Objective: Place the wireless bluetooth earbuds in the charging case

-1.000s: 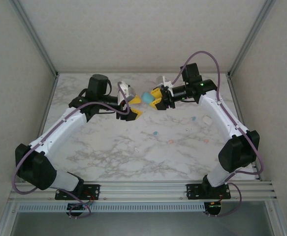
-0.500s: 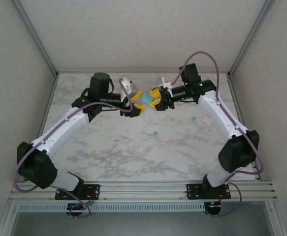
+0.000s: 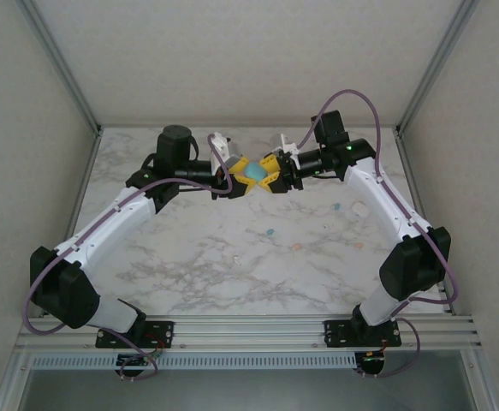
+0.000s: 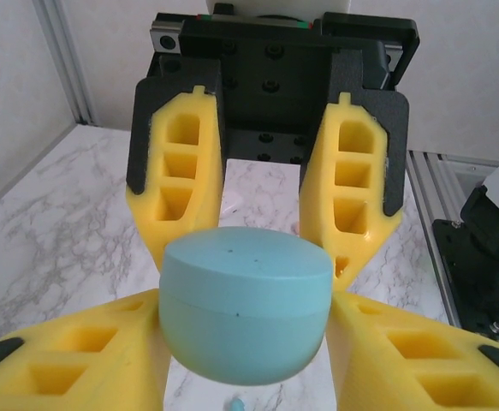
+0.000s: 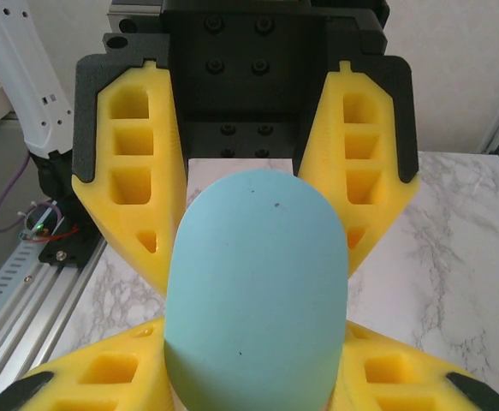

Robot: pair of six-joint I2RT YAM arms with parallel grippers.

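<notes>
Earbuds (image 3: pixel 296 247) lie loose on the marble table (image 3: pixel 189 265), right of centre in the top view. A teal earbud (image 3: pixel 270 231) sits nearest the middle and pale pink ones lie further to the right, all well apart from each other. A small white squarish piece (image 3: pixel 360 208) rests near the right arm.

Above them, in the upper middle of that view, the teal charging case (image 3: pixel 254 174) is held off the table between the two arms. The left gripper (image 3: pixel 238 175) meets it from the left and the right gripper (image 3: pixel 271 174) from the right.

From above the case is a small teal patch between yellow fingers, and the grip is hard to judge. The wrist views are closer. In the left wrist view a seam runs round the case with the lid down. The left gripper's own fingers, at the bottom of the frame, are part-way open and press on both flanks. Below the case a tiny teal speck (image 4: pixel 236 401) lies blurred on the table.

The right wrist view shows a smooth rounded face of the case. The right gripper's fingers, at the bottom of the frame, are narrowly parted and clamp it on either side.
</notes>
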